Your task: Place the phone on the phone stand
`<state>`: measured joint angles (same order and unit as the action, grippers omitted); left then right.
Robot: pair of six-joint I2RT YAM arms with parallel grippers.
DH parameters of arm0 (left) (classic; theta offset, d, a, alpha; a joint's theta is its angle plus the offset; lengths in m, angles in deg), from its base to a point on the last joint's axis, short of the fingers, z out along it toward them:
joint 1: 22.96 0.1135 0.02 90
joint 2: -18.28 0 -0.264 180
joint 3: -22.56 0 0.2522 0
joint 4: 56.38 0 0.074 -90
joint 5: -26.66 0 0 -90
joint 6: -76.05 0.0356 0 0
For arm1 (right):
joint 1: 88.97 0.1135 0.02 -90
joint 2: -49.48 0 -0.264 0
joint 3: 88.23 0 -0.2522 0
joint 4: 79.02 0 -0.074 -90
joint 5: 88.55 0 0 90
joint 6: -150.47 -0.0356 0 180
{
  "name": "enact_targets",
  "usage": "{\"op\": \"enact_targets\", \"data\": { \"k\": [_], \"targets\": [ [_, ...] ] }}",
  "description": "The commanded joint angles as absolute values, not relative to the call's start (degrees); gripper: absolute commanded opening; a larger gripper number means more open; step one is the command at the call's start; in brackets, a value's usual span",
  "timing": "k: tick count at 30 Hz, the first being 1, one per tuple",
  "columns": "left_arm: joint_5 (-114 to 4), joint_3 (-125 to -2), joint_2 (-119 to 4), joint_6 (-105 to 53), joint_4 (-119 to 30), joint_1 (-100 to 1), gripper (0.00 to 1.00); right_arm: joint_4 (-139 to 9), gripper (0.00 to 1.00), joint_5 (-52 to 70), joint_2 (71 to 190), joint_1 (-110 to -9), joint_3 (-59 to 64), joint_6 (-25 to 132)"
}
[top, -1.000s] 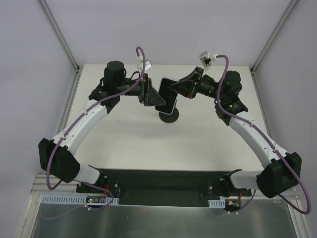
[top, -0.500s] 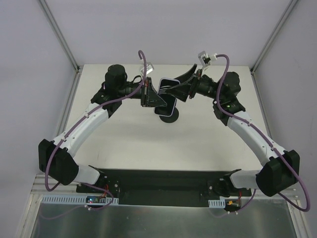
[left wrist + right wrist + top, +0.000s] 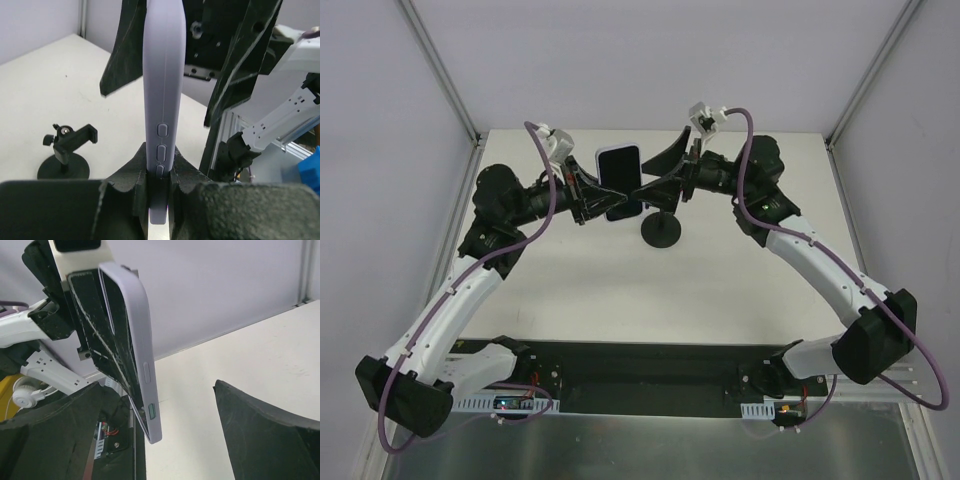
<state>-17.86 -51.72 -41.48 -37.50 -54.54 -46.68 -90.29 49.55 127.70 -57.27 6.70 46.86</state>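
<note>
The phone [image 3: 619, 172], black-screened in a lilac case, hangs in the air at the back of the table, left of the phone stand [image 3: 660, 229]. My left gripper [image 3: 604, 197] is shut on its lower end. In the left wrist view the phone [image 3: 161, 90] stands edge-on out of the left gripper [image 3: 160, 167], and the stand [image 3: 65, 156] is on the table to the lower left. My right gripper [image 3: 661, 172] is open, its fingers on either side of the phone's right edge without touching it. The right wrist view shows the phone [image 3: 134, 340] between those spread fingers [image 3: 265, 435].
The black mounting plate [image 3: 640, 365] with both arm bases runs along the near edge. Aluminium frame posts [image 3: 440, 70] and white walls close in the back and sides. A blue object [image 3: 310, 170] lies beyond the table's edge.
The right gripper opened and let go of the phone; the left gripper shut on it. The left arm then carried the phone left, off from above the stand.
</note>
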Motion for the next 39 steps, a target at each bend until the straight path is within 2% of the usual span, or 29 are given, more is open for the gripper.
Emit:
{"op": "enact_targets", "data": {
  "k": [1, 7, 8, 11, 15, 17, 32, 36, 39],
  "targets": [
    [-15.45, -51.14, -39.72, -40.94, -67.58, -45.37, 0.00, -90.92, 0.95, 53.40, 128.85, -54.35, 2.60, 49.92],
    [-6.31, -54.39, -44.20, -40.59, -66.27, -45.37, 0.00, -90.39, 0.93, 51.55, 126.91, -56.87, 2.07, 43.88],
    [-5.43, -54.92, -45.25, -40.24, -65.22, -45.46, 0.00, -90.31, 0.88, 51.64, 126.74, -57.76, 1.63, 39.94],
    [-3.84, -55.45, -46.49, -40.41, -64.95, -45.46, 0.00, -88.91, 0.84, 52.51, 125.68, -59.35, 1.46, 40.32],
    [-1.91, -56.24, -47.98, -40.06, -64.51, -45.63, 0.00, -66.66, 0.89, 52.08, 124.45, -55.93, -4.40, 58.83],
    [-1.11, -56.42, -48.60, -39.45, -63.89, -45.72, 0.00, -61.84, 0.89, 51.55, 124.89, -55.13, -6.45, 60.12],
    [2.14, -56.68, -49.04, -34.08, -60.90, -47.65, 0.00, -61.30, 0.73, 51.29, 126.03, -55.22, -7.78, 57.92],
    [-0.40, -56.33, -48.43, -34.43, -60.81, -47.74, 0.00, -61.22, 0.72, 51.11, 125.33, -55.48, -7.16, 58.88],
    [-10.57, -56.07, -46.24, -37.66, -59.33, -46.96, 0.00, -60.69, 0.84, 49.89, 124.81, -55.48, -6.29, 61.77]
  ]
}}
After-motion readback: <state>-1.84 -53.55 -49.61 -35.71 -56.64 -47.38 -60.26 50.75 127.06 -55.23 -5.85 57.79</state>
